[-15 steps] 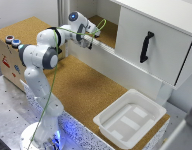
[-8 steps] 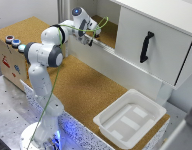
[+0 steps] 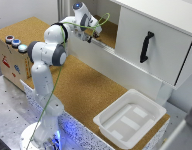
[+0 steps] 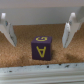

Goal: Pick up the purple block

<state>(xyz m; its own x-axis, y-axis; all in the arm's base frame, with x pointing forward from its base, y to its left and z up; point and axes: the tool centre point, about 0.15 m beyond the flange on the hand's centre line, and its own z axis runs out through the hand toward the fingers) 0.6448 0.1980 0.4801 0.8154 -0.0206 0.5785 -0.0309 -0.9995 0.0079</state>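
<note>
The purple block [image 4: 41, 47] is a small dark purple cube with yellow letters on its faces. It sits on the cork shelf floor. In the wrist view my gripper [image 4: 39, 43] is open, with one finger [image 4: 7, 30] on either side of the block and a gap between each finger and the block. In the exterior view my gripper [image 3: 91, 35] reaches into the open cabinet shelf, and the block is hidden behind it.
A white shelf lip [image 4: 42, 75] runs in front of the block. The cabinet's white door with a black handle [image 3: 146, 46] stands at the exterior view's right. A white tray [image 3: 116, 131] lies on the cork table. A wooden box with coloured buttons [image 3: 13, 42] stands at the left.
The wrist has shifted slightly at the shelf opening and the upper arm has turned a little. Nothing has been taken hold of.
</note>
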